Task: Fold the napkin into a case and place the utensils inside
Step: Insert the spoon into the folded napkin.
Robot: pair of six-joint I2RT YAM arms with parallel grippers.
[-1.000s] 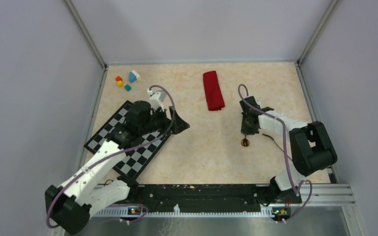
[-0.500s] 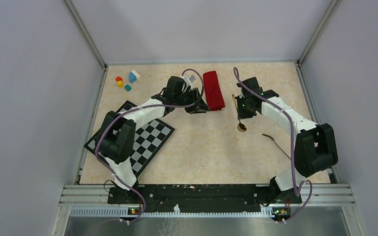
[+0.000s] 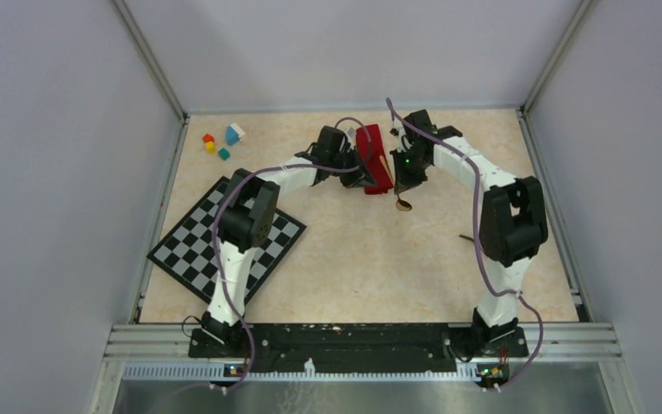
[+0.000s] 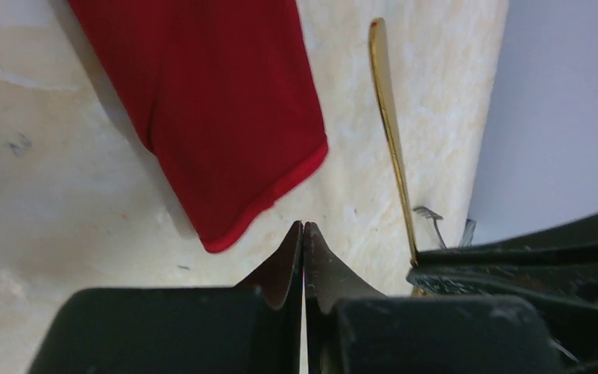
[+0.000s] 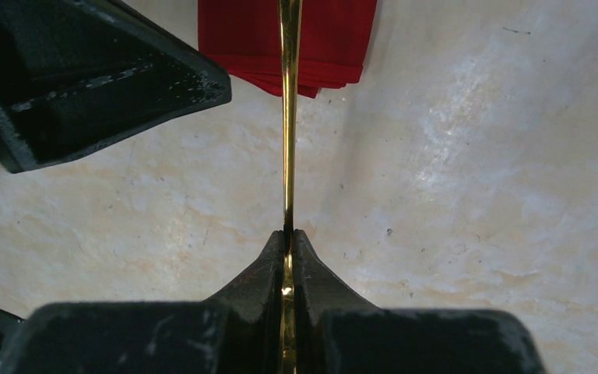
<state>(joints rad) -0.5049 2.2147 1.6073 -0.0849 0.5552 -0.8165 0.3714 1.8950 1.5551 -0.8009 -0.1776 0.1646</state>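
The napkin [image 3: 371,153] lies folded as a narrow red case at the back middle of the table. My left gripper [image 3: 364,178] is shut at its near end. In the left wrist view the fingertips [image 4: 304,227] meet just beside the cloth's corner [image 4: 218,234], with nothing seen between them. My right gripper [image 3: 405,175] is shut on the gold spoon's thin handle [image 5: 288,117], which points at the case's near end [image 5: 241,39]. The spoon's bowl [image 3: 403,205] hangs on my side of the gripper. The dark fork [image 3: 468,237] lies on the table, partly hidden by the right arm.
A black-and-white checkered mat [image 3: 190,250] lies at the left, under the left arm. Several small coloured blocks [image 3: 220,142] sit in the back left corner. Walls close the table at the back and on both sides. The two grippers are close together by the case.
My left arm swung from over the checkered mat to the case's near end and its jaws closed. My right arm carried the spoon back and left toward the case.
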